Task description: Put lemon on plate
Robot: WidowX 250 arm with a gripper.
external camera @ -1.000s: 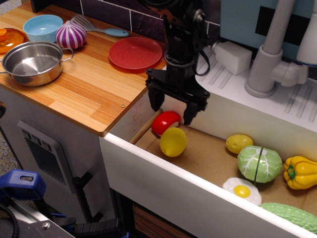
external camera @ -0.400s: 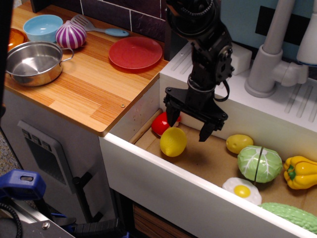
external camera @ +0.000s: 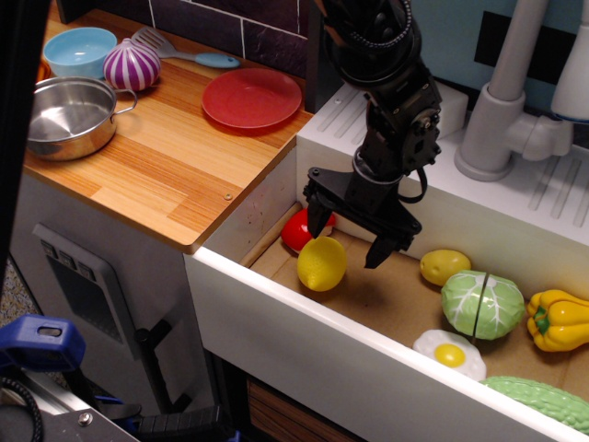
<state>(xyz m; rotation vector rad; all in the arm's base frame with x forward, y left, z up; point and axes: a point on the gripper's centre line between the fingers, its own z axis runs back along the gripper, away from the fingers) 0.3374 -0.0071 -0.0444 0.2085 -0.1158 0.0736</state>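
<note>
The bright yellow lemon (external camera: 321, 263) lies on the brown floor of the sink basin (external camera: 386, 295), at its left end, next to a red toy piece (external camera: 300, 227). The red plate (external camera: 252, 98) sits bare on the wooden counter, up and to the left of the sink. My black gripper (external camera: 347, 238) hangs open just above and to the right of the lemon, one finger near the red piece, the other over the basin floor. It holds nothing.
In the sink also lie a dull yellow lump (external camera: 445, 267), a green cabbage (external camera: 481, 305), a yellow bell pepper (external camera: 559, 319), a fried egg (external camera: 449, 354) and a green vegetable (external camera: 543, 401). On the counter stand a steel pot (external camera: 71, 116), purple onion (external camera: 132, 64), blue bowl (external camera: 79, 50) and spatula (external camera: 184, 52). A faucet (external camera: 504, 101) rises at the back right.
My gripper has moved right from the sink's left end and come down lower into the basin beside the lemon. It stays open. The lemon has not moved.
</note>
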